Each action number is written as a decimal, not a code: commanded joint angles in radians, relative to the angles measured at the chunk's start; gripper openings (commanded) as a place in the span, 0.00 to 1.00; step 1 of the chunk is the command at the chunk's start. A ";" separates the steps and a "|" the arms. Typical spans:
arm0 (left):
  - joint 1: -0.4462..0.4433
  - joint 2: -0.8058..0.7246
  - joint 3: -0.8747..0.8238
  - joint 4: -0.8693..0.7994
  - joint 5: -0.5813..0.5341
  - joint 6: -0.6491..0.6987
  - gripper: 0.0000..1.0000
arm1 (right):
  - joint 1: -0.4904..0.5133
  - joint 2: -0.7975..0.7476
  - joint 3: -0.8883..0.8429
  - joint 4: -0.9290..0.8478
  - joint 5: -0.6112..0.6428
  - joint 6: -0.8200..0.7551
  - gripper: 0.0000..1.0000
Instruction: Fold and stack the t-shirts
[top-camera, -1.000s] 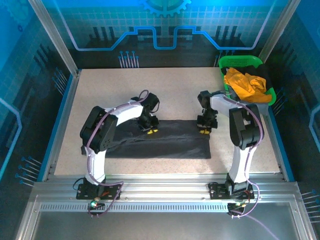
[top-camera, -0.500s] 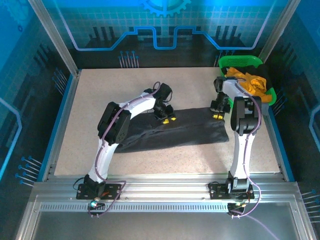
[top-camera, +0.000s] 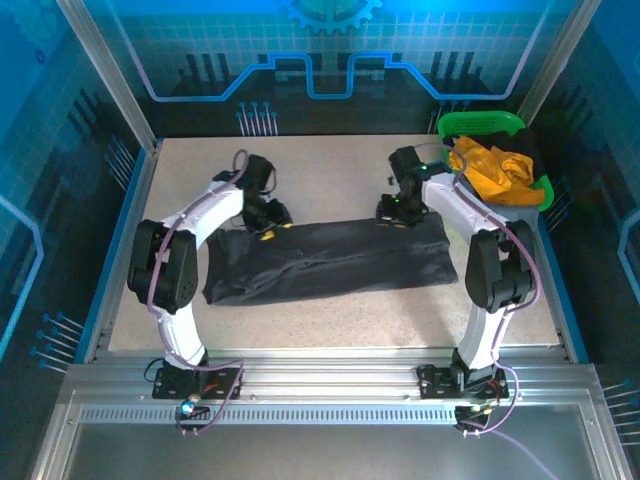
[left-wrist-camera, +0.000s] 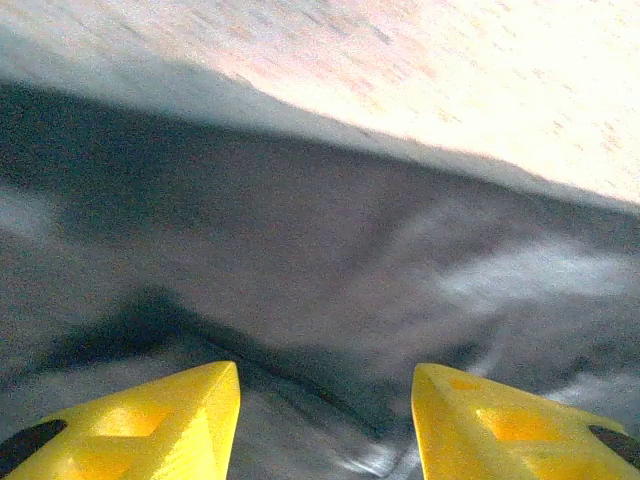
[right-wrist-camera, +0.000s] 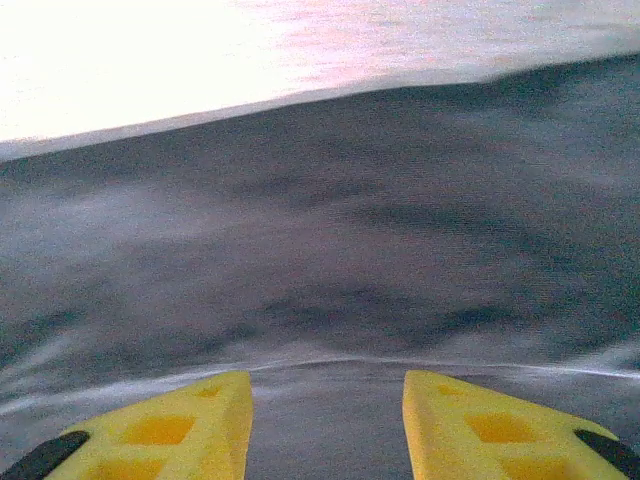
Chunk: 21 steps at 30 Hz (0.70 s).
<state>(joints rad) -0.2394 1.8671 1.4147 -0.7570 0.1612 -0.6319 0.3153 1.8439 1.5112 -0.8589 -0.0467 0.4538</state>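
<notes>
Two grippers, left (left-wrist-camera: 325, 388) and right (right-wrist-camera: 326, 382), have moved leftward along the far edge of the large black cloth t-shirt (top-camera: 330, 262). Jaws are spread and empty. The shirt lies as a long band on the speckled table (top-camera: 340, 165), awaiting crosswise folds.

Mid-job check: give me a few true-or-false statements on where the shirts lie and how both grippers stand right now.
1. The black shirt lies in a long strip on the table. True.
2. The orange shirt is spread flat on the table. False: it sits bunched in the green basket at the far right corner.
3. The left gripper and right gripper are both at the black shirt's far edge. True.
4. The left gripper is shut. False: the left wrist view shows its fingers well apart over the black cloth.
5. The right gripper is open. True.
</notes>
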 joint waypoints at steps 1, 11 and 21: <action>0.018 0.043 -0.034 -0.015 0.028 0.235 0.49 | 0.050 -0.004 -0.034 0.097 -0.203 -0.012 0.45; 0.020 0.045 -0.100 0.031 0.029 0.322 0.46 | 0.074 -0.033 -0.056 0.085 -0.199 0.016 0.44; 0.016 -0.031 -0.163 0.055 -0.013 0.266 0.21 | 0.074 -0.044 -0.047 0.085 -0.210 0.029 0.43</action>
<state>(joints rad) -0.2188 1.9038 1.2663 -0.7109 0.1635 -0.3401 0.3901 1.8320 1.4639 -0.7753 -0.2295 0.4736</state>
